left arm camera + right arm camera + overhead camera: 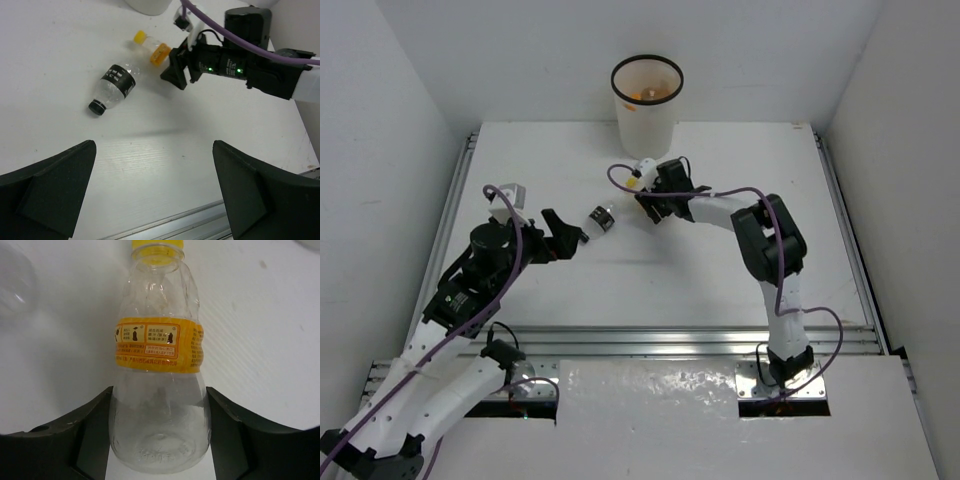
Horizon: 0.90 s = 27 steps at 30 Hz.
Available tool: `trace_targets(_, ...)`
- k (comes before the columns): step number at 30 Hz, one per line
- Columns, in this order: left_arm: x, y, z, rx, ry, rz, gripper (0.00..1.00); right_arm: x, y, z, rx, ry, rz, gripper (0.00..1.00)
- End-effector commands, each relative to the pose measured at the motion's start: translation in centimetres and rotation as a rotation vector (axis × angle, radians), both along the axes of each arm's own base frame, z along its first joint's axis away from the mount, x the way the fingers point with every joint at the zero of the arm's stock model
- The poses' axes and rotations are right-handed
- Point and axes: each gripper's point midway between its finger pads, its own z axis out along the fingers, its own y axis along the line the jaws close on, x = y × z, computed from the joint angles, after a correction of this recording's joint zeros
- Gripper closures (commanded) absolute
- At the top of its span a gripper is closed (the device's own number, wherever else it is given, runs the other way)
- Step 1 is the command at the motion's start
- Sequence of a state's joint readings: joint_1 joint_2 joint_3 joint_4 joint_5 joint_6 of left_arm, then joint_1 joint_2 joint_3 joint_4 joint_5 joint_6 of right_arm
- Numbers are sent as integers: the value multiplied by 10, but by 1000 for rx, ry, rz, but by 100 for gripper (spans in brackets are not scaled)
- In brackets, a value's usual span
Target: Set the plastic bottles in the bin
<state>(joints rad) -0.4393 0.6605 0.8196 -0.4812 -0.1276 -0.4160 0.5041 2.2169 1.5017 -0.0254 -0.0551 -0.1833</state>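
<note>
right wrist view, right gripper (159, 396) pinching yellow-capped bottle (157, 345) base, left gripper (154, 146) wide open, empty

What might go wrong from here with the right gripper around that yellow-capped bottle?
The right gripper flanks only the wide base of the clear plastic bottle with orange label and yellow cap; the smooth body may slip when lifted. The clear bottle with black label and black cap lies close beside it and could be knocked rolling. The open left gripper is near; arms might clash.
</note>
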Motion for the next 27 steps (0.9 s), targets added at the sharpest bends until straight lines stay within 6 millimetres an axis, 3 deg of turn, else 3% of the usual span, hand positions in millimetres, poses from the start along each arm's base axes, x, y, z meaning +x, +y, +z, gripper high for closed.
trace_targets(1,3,-9,0,-9,-17,-38,0,20,-31,66,45,-228,-168,71)
trace_targets(2,4,-11,-1,-24,-10,-44,0,21,-38,83,65,-278,-211,72)
trace_targets(3,4,-18,2,-49,-11,-69,0,9,-54,78,62,-261,-290,72)
trace_targets(4,4,-23,4,-70,-15,-89,0,1,-58,117,132,-307,-316,73)
trace_targets(5,6,-34,16,-126,-59,-124,0,-11,-55,129,223,-285,-338,73)
trace_targets(6,-2,-54,23,-180,-68,-240,0,-39,-54,116,262,-220,-305,72)
trace_targets(7,-4,-66,21,-226,-59,-294,0,-67,-28,162,437,-221,-148,72)
trace_targets(8,-5,-80,44,-286,-140,-370,0,-90,-16,177,525,-198,-58,71)
trace_targets(9,-15,-95,50,-323,-145,-476,0,-121,-15,163,583,-119,-30,72)
trace_targets(10,-13,-104,54,-353,-161,-519,0,-146,-7,172,649,-95,46,72)
trace_targets(11,-15,-112,68,-411,-208,-565,0,-165,-6,214,756,-178,76,74)
trace_targets(12,-18,-122,66,-435,-200,-625,0,-183,-10,200,767,-146,68,74)
trace_targets(13,-21,-130,66,-470,-193,-658,0,-201,-5,207,798,-145,123,75)
trace_targets(14,-23,-135,79,-488,-253,-691,0,-217,-7,218,831,-156,146,76)
trace_targets(16,-26,-151,79,-510,-250,-741,0,-238,0,224,839,-138,201,76)
trace_targets(17,-27,-158,85,-523,-275,-768,0,-244,0,238,846,-171,224,76)
trace_targets(19,-39,-171,95,-558,-321,-832,0,-255,4,240,829,-154,245,76)
trace_targets(23,-24,-185,87,-585,-270,-802,0,-278,7,268,862,-180,318,76)
trace_targets(26,-10,-190,77,-570,-227,-753,7,-288,7,277,878,-182,347,75)
trace_targets(27,-8,-191,79,-562,-224,-750,20,-291,7,280,884,-184,358,74)
